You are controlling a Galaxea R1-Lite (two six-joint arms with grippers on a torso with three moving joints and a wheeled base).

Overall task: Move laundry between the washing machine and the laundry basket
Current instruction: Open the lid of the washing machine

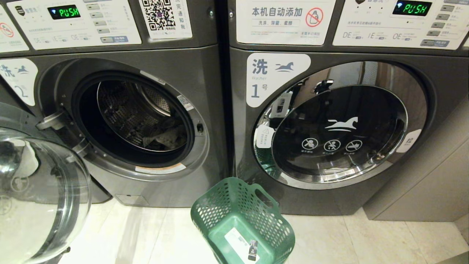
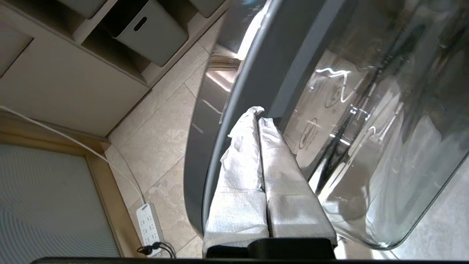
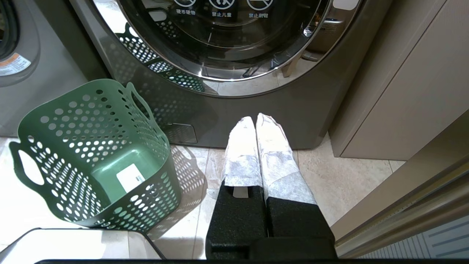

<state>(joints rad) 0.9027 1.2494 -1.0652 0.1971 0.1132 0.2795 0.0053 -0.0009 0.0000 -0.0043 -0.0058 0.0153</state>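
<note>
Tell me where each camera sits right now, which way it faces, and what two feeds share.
Head: up top, looking down at the washing machine, open with laundry inside, and the laundry basket; no arm shows.
Left wrist: behind the shut left claw, facing the swung-out glass door.
Right wrist: behind the shut right claw, low, facing the closed washer.
Shared: head and right wrist both show the basket, empty.

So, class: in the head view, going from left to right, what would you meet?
Open glass door → washing machine marked 2, laundry in its drum → laundry basket → closed washer marked 1.
</note>
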